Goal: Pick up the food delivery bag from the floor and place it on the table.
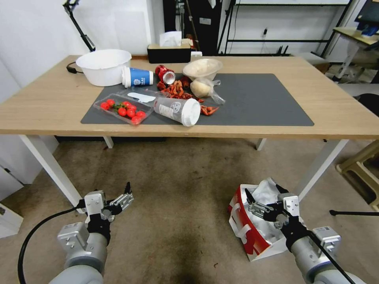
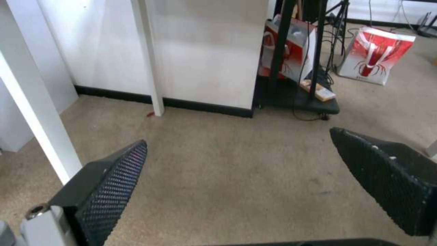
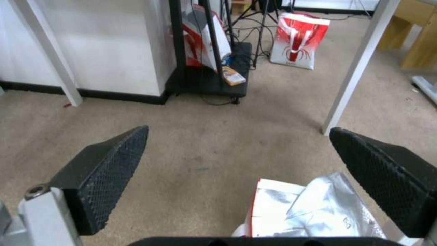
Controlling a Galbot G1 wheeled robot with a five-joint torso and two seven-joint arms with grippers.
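Above the food delivery bag (image 1: 252, 230) on the floor (image 1: 177, 205) — right hand (image 1: 264, 197), fingers apart — foil lining plain from its wrist.

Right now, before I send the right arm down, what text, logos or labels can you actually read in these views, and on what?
No text reads clearly.
Blue cup: pale logo, too small to read.
Clear lidded cup: dark print and a round mark, blurred.
Red can: no lettering legible.
Food delivery bag under the open right gripper: no print legible.
Far red-and-white bag: red crayfish-like picture, no words.
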